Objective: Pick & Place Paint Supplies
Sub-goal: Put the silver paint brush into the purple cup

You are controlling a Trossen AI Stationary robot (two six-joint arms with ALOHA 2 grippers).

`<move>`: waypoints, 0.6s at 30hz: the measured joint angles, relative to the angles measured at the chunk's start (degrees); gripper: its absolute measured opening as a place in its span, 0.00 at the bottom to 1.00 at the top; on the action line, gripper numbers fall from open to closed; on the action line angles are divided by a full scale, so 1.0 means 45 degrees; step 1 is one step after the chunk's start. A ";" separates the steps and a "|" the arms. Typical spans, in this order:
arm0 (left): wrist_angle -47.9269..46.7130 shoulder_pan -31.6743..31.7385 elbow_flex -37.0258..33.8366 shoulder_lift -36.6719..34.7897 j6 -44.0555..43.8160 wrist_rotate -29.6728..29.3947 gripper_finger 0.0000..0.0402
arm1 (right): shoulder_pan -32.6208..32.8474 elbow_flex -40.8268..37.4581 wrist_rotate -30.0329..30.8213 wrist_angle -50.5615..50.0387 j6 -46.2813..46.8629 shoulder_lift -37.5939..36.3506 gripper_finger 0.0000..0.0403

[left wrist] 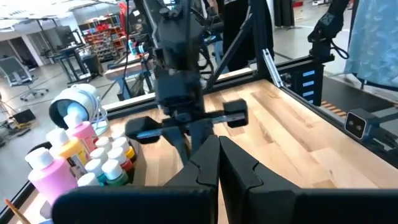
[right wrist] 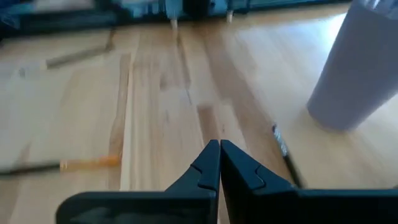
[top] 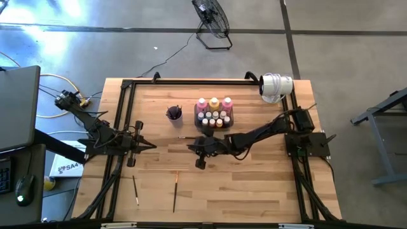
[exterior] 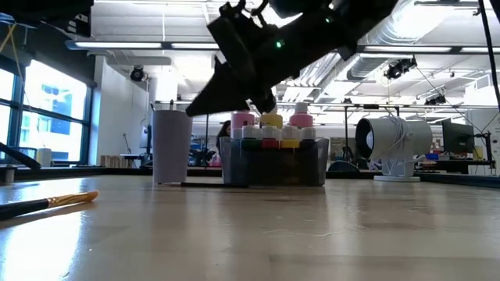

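Overhead, we see the wooden tabletop [top: 254, 184], then the dark grey tray [top: 214, 121] of paint bottles [top: 214, 104] near its far middle, with the purple cup [top: 175, 115] beside it. Our right hand [top: 191, 148] hovers just before the tray, fingers together on nothing; our left hand [top: 151, 145] waits at left, also together. Two paintbrushes [top: 175, 191] lie near the front edge.

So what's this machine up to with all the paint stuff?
It's tidying paint supplies. The right claw is shut, hovering low over the table in front of the tray of paint bottles, near a brush beside the purple cup; it seems to hold nothing. Two more brushes lie nearer the front edge. The left claw waits, shut.
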 joint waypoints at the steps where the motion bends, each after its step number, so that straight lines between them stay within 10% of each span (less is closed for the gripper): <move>1: -0.0001 0.0000 0.0000 0.0000 0.0000 -0.0002 0.00 | 0.0059 -0.0005 0.0040 -0.0144 -0.0002 0.0033 0.01; 18: -0.0001 0.0000 -0.0010 0.0262 -0.0053 -0.0025 0.00 | 0.0206 0.3720 0.3129 -0.2783 -0.0112 0.2763 0.01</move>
